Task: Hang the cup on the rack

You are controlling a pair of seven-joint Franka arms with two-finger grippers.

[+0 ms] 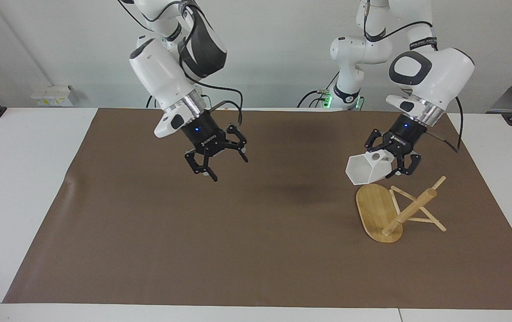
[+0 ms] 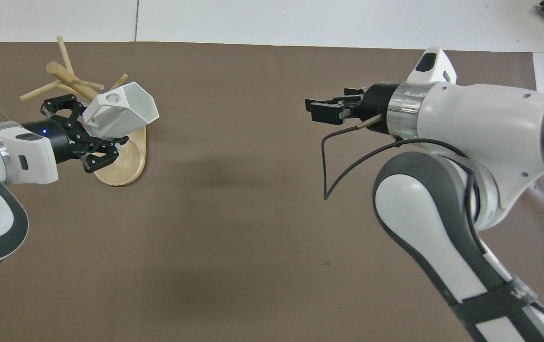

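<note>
two high opposing cameras share the table [image 1: 36,179].
</note>
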